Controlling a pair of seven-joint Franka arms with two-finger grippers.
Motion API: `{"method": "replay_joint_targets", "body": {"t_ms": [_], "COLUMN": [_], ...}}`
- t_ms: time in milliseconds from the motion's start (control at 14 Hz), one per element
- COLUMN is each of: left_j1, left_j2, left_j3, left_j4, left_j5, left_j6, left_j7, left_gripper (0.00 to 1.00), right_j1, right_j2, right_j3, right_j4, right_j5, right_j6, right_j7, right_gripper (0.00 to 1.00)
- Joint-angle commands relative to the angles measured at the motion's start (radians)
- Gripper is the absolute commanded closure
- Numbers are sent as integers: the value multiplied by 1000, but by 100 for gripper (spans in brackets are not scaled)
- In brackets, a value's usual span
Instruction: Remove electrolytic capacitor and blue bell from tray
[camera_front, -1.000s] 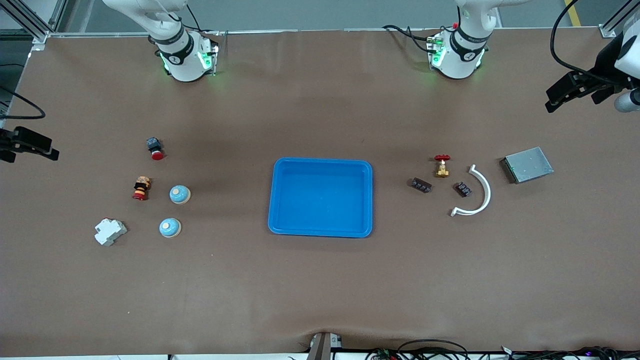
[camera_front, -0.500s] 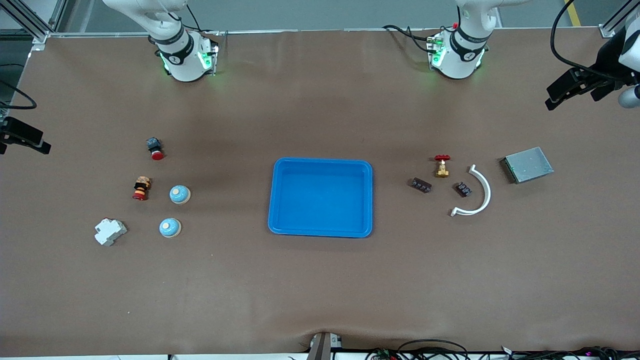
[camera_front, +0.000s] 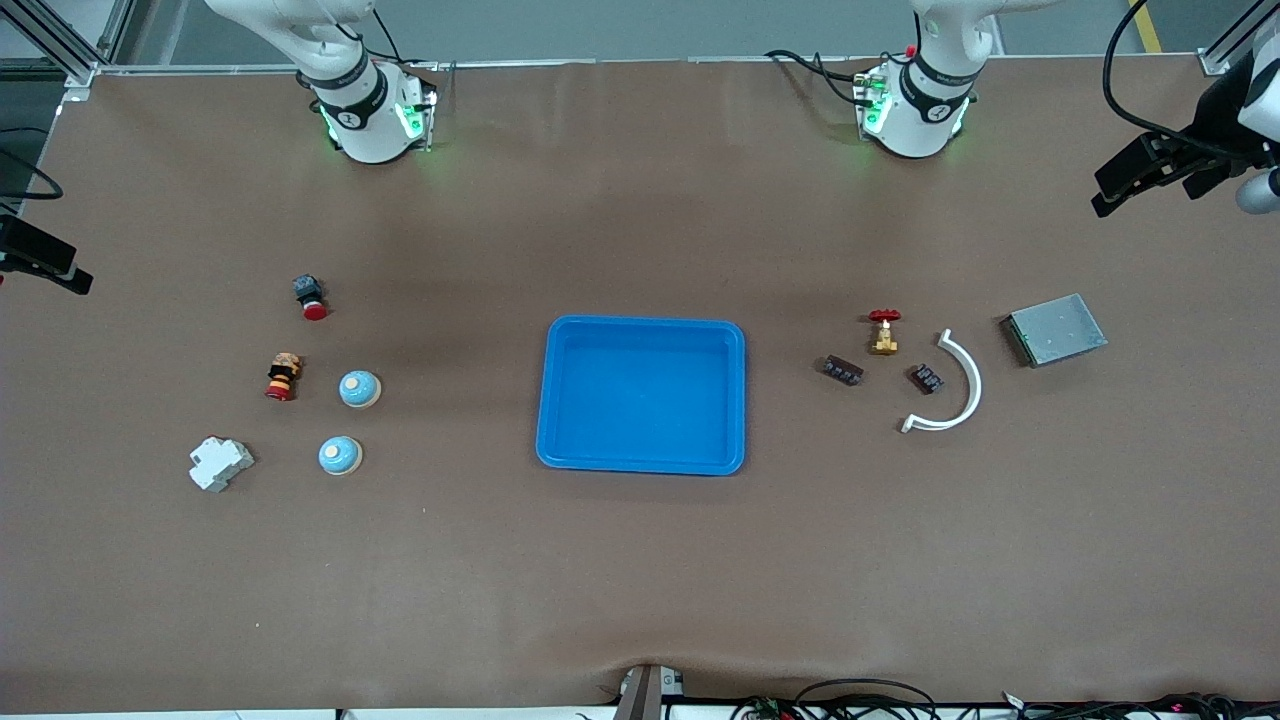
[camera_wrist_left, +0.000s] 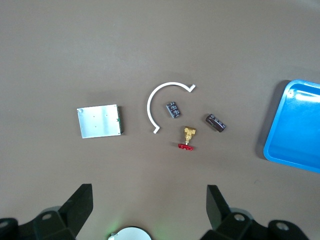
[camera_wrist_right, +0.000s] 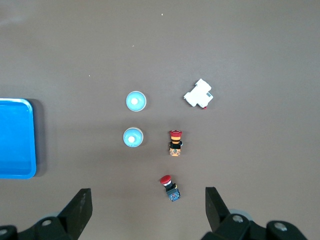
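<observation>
Two light-blue bells (camera_front: 359, 389) (camera_front: 340, 455) sit toward the right arm's end of the table; they also show in the right wrist view (camera_wrist_right: 133, 136) (camera_wrist_right: 135, 101). Two small dark capacitors (camera_front: 843, 370) (camera_front: 927, 379) lie toward the left arm's end, and in the left wrist view (camera_wrist_left: 216, 122) (camera_wrist_left: 173, 109). My left gripper (camera_front: 1145, 180) (camera_wrist_left: 149, 200) is open and empty, high over the table's edge at its end. My right gripper (camera_front: 40, 262) (camera_wrist_right: 148, 200) is open and empty, high over the other end's edge, partly out of the front view.
A blue tray (camera_front: 545, 400) sits at the table's middle. By the capacitors are a red-handled brass valve (camera_front: 884, 331), a white arc (camera_front: 955, 385) and a metal plate (camera_front: 1055, 329). By the bells are two red push buttons (camera_front: 310, 297) (camera_front: 283, 376) and a white breaker (camera_front: 220, 463).
My right gripper has drifted outward toward the table's edge and toward the bases' side. My left gripper has barely shifted. Nothing on the table has moved.
</observation>
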Motion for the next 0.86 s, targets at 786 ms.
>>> {"method": "replay_joint_targets", "body": {"t_ms": [786], "left_j1": [11], "left_j2": [4], "left_j3": [-11], "left_j4": [44], "left_j5": [-10], "left_j6": [-1], "left_j7": [16], "left_gripper": [0], "right_j1": [25], "right_j2": [-55], "right_j3": [3], "right_j4": [-61], "right_j5": [-23], "right_j6": [-16], "right_j7": [20], "right_gripper": [0]}}
